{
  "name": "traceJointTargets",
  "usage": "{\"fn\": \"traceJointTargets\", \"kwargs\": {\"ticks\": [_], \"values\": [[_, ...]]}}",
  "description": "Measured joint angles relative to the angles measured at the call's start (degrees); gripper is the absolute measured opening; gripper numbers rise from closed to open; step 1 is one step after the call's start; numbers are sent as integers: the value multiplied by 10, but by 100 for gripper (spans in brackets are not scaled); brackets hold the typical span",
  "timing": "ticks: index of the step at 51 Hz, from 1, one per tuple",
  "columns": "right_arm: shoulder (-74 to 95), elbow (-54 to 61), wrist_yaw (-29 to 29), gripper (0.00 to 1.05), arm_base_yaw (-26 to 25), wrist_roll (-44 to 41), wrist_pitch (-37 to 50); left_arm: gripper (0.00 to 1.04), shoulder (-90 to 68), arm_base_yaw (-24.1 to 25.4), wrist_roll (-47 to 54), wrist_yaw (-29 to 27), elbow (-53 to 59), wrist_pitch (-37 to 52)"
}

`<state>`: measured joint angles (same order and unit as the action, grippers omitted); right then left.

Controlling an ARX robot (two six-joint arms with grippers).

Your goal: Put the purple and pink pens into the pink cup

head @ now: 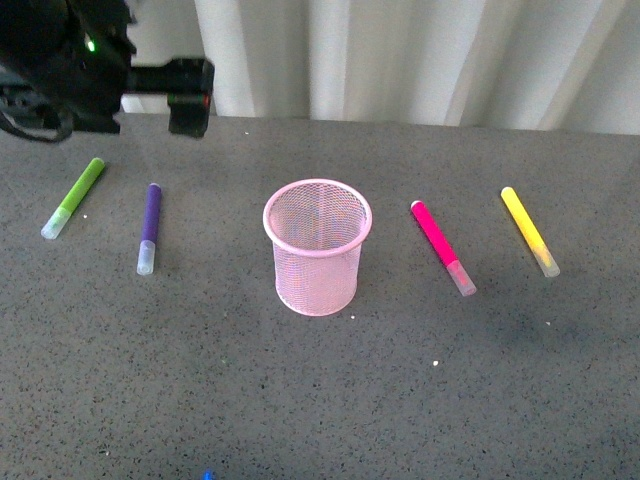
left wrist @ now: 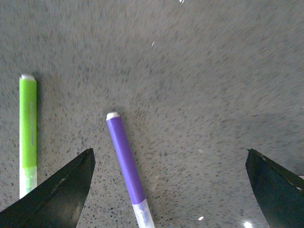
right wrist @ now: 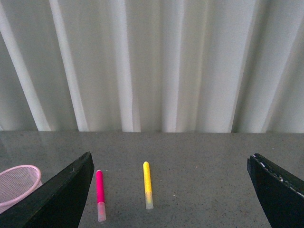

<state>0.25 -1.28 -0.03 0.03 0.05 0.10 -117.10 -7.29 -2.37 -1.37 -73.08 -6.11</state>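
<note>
The pink mesh cup (head: 317, 247) stands upright at the table's middle. The purple pen (head: 149, 227) lies flat to its left, and shows in the left wrist view (left wrist: 125, 163). The magenta-pink pen (head: 441, 245) lies flat to the cup's right, and shows in the right wrist view (right wrist: 99, 188) beside the cup (right wrist: 18, 184). My left gripper (head: 188, 97) hovers open and empty at the back left, above and behind the purple pen; the pen lies between its fingers in the wrist view (left wrist: 171, 190). My right gripper (right wrist: 171, 190) is open and empty, out of the front view.
A lime-green marker (head: 74, 197) lies left of the purple pen, also in the left wrist view (left wrist: 28, 130). A yellow marker (head: 529, 231) lies right of the pink pen, also in the right wrist view (right wrist: 147, 185). A white curtain (head: 420, 55) hangs behind the grey table (head: 330, 400).
</note>
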Motion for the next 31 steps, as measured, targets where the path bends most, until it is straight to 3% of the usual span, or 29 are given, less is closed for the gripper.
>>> {"fn": "traceJointTargets", "kwargs": {"ticks": [14, 31], "values": [[0, 0, 0, 98, 0, 0, 0, 98, -89, 28, 4, -19, -33, 13], [0, 0, 0, 98, 0, 0, 0, 98, -139, 24, 15, -17, -79, -1]]}}
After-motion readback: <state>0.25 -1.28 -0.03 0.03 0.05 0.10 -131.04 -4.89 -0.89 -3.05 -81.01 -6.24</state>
